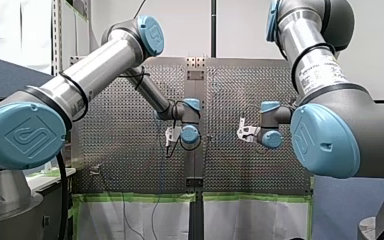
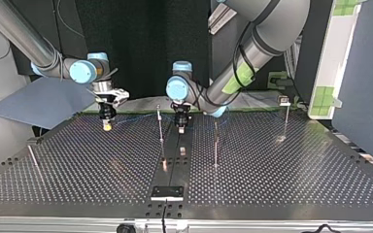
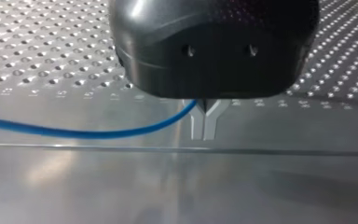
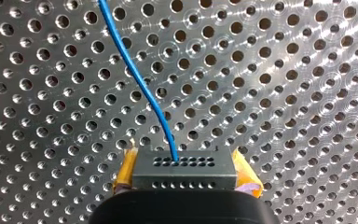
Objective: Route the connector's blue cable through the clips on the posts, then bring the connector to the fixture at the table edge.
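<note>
blue cable [image 4: 140, 84] was seen leaving the holed face of the black connector [image 4: 185, 164]. the connector was pinched between the yellow pads [image 4: 126, 173] of the right gripper [image 4: 186, 179]. the rest of the pads was cut off by the gripper body. in the top view the connector itself could not be made out; that gripper hung low over the perforated table [image 2: 281, 179], near its far edge at the view's left. whether it touched the plate could not be told.

left gripper [image 3: 204, 133]: metal fingertips were pressed together, with the cable caught at the fork just above them and running off to one side. the fingers' upper parts were hidden by the black housing.

in the top view the cable was only a faint line between the two grippers. whether it sat in any clip could not be told. the clip [image 2: 285, 101] on the far post [image 2: 286, 119] at the view's right was too small to read. in the front view both grippers were largely hidden behind the wrist joints.

centre-left post [image 2: 161, 128] and centre-right post [image 2: 216, 145] were noted either side of the middle strip, near the left gripper. the fixture [image 2: 167, 192] was noted at the near edge, well apart from both grippers, with open plate between.
</note>
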Motion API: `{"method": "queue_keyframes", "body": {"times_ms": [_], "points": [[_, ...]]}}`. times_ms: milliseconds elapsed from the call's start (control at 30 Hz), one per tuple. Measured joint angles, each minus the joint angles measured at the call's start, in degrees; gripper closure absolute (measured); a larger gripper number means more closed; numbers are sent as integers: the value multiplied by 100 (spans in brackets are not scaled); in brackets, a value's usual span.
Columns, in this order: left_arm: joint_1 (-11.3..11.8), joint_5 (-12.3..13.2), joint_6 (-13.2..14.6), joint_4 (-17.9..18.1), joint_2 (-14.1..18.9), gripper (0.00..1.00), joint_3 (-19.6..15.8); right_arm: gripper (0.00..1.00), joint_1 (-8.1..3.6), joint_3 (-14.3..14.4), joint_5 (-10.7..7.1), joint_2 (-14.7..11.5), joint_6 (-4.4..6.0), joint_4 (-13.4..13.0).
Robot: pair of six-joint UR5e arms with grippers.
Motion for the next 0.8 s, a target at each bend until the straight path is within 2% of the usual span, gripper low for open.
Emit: {"method": "queue_keyframes", "body": {"times_ms": [333, 600, 633, 667, 733, 767, 800], "points": [[-30, -2, -44, -212, -153, 98, 230, 100, -20, -77, -9, 92, 30, 83], [-43, 5, -100, -225, -163, 98, 237, 100, -21, -184, -11, 289, -11, 232], [-44, 5, -100, -225, -162, 93, 237, 100, -21, -190, -14, 297, -9, 232], [-44, 6, -102, -224, -162, 93, 238, 100, -21, -197, -23, 304, -6, 231], [-45, 4, -106, -224, -164, 71, 238, 100, -22, -211, -43, 311, -2, 235], [-45, -1, -104, -224, -164, 71, 239, 100, -22, -214, -51, 313, -1, 238], [-45, -6, -102, -224, -163, 61, 239, 100, -21, -218, -58, 316, -1, 240]]}}
